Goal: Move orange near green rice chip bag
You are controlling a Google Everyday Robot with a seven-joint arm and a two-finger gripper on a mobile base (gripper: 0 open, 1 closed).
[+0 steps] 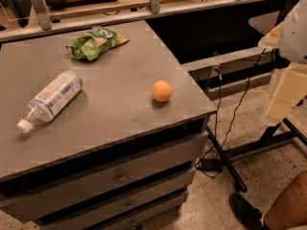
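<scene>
The small, round, matte orange fruit (162, 90) sits on the flat grey table (115, 114) near its right edge. The wrinkly green foil chip bag (96, 42) lies by the back edge, well apart from the fruit. A clear plastic bottle (50, 99) with a white label lies on its side near the left edge. The robot's cream-coloured hand (287, 97) hangs beyond the right edge, off the table; how far open it is, I cannot tell.
</scene>
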